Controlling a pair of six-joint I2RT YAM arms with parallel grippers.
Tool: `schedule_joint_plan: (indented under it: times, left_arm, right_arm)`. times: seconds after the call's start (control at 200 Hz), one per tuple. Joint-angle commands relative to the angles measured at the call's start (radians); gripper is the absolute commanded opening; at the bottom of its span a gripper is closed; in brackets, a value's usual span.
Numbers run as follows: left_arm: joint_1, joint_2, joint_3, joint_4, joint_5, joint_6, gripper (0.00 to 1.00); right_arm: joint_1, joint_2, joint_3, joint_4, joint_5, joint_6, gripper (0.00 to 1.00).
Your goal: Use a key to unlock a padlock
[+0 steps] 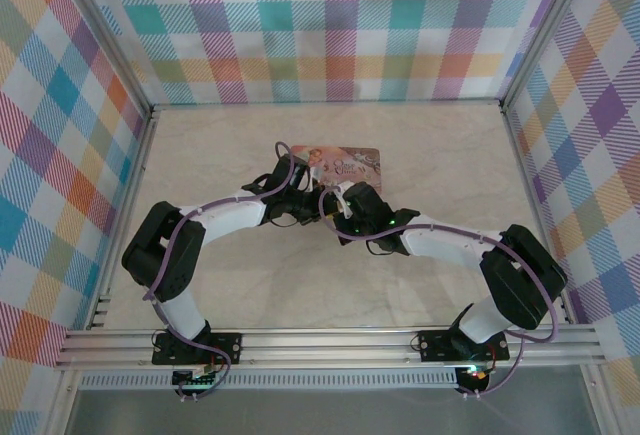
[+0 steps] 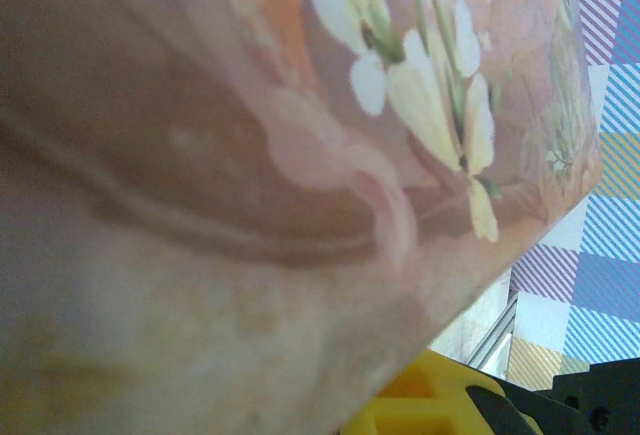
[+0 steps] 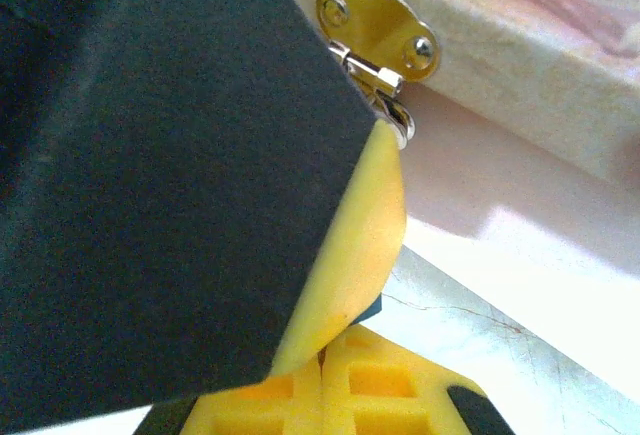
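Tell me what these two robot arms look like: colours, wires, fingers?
The left arm and right arm each have white tubular links between chunky black joints, with a purple cable looping alongside. Small green lights glow on the right one. Its fingers are yellow moulded plastic with a waffle-like pattern, faced with black pads.

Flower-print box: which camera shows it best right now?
Top external: the box shows from above, most of its lid in frame. Left wrist gives a blurred close-up of the print; right wrist, one side wall with a brass clasp.
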Motion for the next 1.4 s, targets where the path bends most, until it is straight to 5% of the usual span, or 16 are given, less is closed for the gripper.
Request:
schedule_joint_plan:
  times: [0.0,0.545,1.395]
  left_arm:
    - [-0.011,-0.032,0.013,0.034,0.019,0.020,0.12]
    - [-0.008,-0.049,-0.124,0.065,-0.078,0.007,0.38]
    - [0.098,-0.305,-0.235,-0.032,-0.203,0.085,0.45]
  right_arm:
    - [0.006,0.004,-0.001,0.032,-0.048,-0.005,0.00]
    - [0.005,0.102,-0.056,0.066,-0.131,-0.016,0.00]
    - [0.005,0.097,-0.011,-0.046,-0.105,-0.124,0.00]
